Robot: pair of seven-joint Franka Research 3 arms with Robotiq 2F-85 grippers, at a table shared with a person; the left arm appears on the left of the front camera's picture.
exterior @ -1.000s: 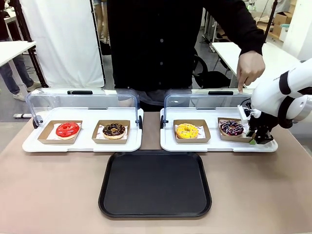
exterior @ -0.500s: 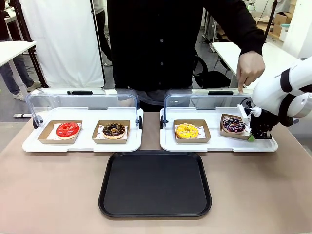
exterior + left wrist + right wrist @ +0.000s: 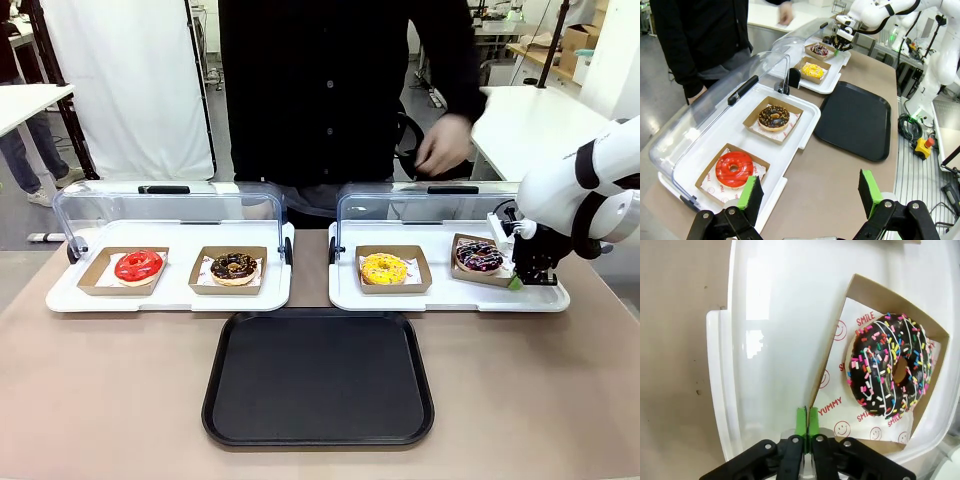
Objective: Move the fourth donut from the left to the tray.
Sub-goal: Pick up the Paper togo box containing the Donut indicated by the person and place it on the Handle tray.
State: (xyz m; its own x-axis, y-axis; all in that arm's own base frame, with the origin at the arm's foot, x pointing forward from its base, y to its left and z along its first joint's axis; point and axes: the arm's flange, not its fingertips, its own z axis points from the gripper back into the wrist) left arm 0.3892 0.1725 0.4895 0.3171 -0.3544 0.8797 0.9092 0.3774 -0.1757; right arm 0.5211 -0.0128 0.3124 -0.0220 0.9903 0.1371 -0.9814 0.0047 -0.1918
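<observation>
right claw (image 3: 807,421) tight on the dish (image 3: 831,352) rim of the fourth donut (image 3: 892,365)

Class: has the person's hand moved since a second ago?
Yes. The hand has swung to picture left, from above the right end of the right clear lid to above its middle.

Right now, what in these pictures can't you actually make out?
- Front view: the person's hand is motion-blurred, fingers indistinct.
- Front view: the robot's right hand covers the cardboard dish at its edge, hiding the grip.
- Left wrist view: the print around the fourth donut is too small to read.
</observation>
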